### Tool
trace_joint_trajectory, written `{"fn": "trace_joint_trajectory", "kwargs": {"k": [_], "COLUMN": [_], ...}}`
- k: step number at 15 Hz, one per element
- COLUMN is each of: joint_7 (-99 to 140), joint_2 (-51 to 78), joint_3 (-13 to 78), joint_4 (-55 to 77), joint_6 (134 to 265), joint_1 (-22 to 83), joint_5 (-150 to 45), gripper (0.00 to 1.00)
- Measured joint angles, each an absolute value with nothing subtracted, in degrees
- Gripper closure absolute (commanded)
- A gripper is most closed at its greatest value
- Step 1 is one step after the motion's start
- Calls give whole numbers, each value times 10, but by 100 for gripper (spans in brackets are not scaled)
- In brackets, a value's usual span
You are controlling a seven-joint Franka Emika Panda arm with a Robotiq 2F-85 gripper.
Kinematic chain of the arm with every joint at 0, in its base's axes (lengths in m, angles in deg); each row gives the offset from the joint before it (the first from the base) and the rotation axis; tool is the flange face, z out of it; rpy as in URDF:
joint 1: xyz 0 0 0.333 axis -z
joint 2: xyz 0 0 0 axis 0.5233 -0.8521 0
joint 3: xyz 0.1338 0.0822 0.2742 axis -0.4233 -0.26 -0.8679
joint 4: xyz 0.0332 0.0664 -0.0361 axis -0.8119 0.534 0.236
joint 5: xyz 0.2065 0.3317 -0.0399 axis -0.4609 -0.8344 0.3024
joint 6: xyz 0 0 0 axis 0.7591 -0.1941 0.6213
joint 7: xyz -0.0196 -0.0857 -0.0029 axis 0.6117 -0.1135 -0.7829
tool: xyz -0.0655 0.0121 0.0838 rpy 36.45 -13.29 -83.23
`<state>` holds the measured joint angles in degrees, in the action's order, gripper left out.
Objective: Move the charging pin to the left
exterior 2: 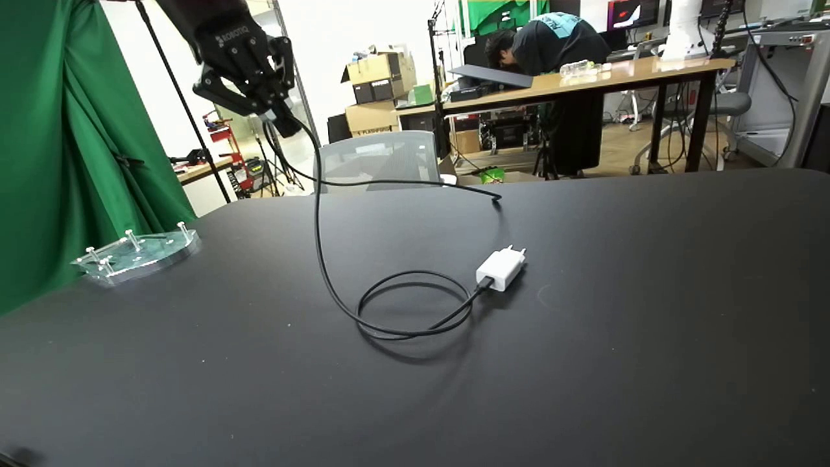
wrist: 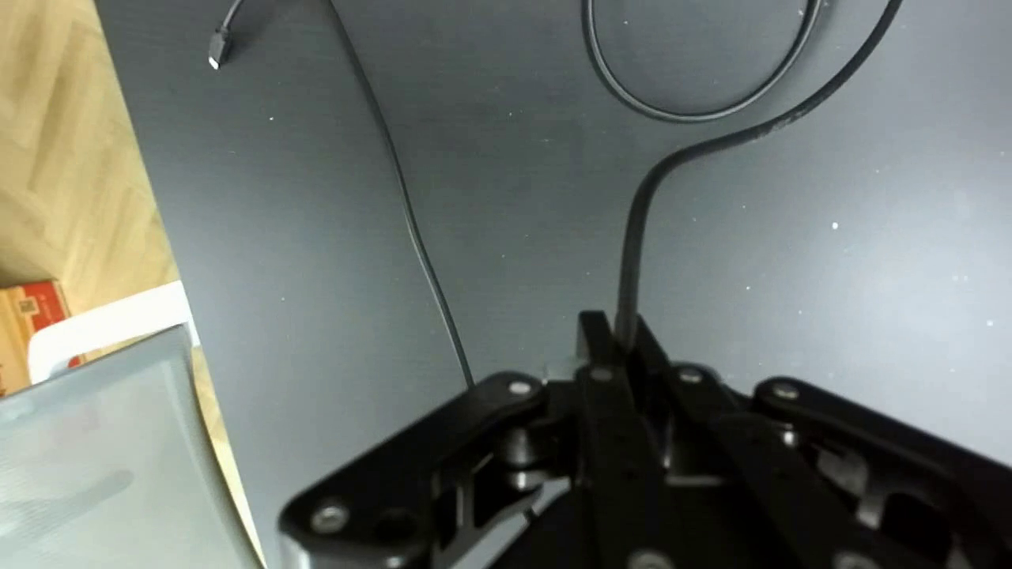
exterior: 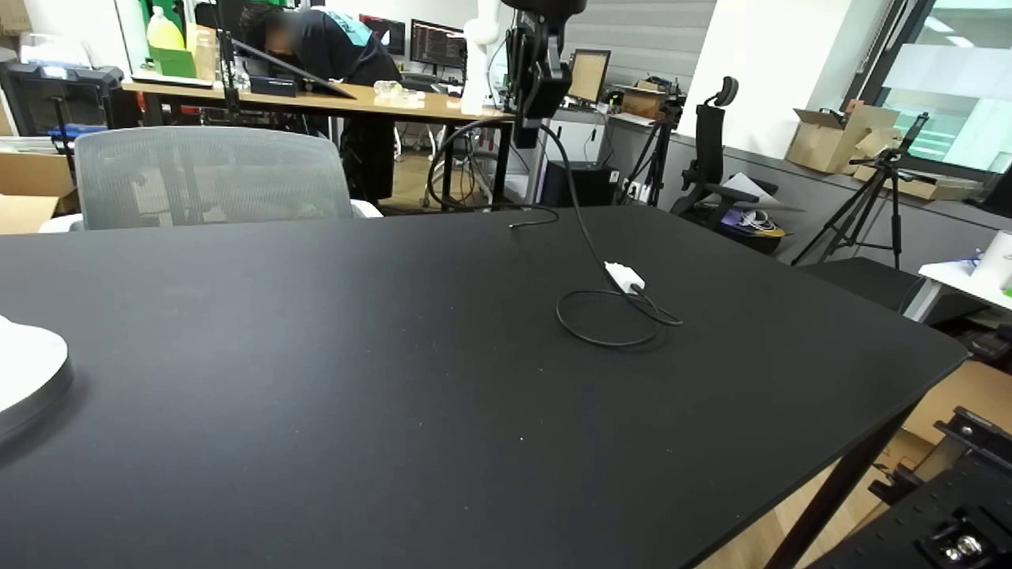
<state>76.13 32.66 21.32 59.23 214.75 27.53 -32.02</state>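
**Tool (wrist: 621, 340) clenched on the black cable (wrist: 631, 261), charging pin (wrist: 220, 47) out by the edge**

The tool hangs well above the bench (exterior 2: 616, 389), its jaws pressed together around the cable partway along, not at the plug. From the grasp, one length drops to a loose loop and plugs into the white connector block (exterior 2: 500, 268); the other bows out and ends at the pin. Whether the pin touches the bench or floats just over it, I cannot tell.

I judge this to be the carrying step, the pin not yet placed. Next, most likely, comes a slow sweep to the left, the pin following on slack cable, then lowering and letting go. Which way counts as left, these views do not settle.

The pin sits near the bench's edge, and farther along, past that edge, stands a mesh chair (exterior: 213, 178); a swing outward could tip the pin off. In an exterior view, a broad stretch of bench between the loop and a clear plate (exterior 2: 142, 254) offers room, though a long pull might drag the block.
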Motion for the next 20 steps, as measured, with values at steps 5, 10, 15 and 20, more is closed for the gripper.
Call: {"fn": "trace_joint_trajectory", "kwargs": {"k": [5,10,15,20], "joint_7": [821,939,1161,1274], "joint_2": [311,271,231,219], "joint_3": [215,213,146,107], "joint_4": [600,621,638,638], "joint_6": [2165,2255,2297,2268], "joint_1": [272,270,274,290], "joint_5": [-260,-361,-621,-749], "gripper": [98,98,98,98]}}
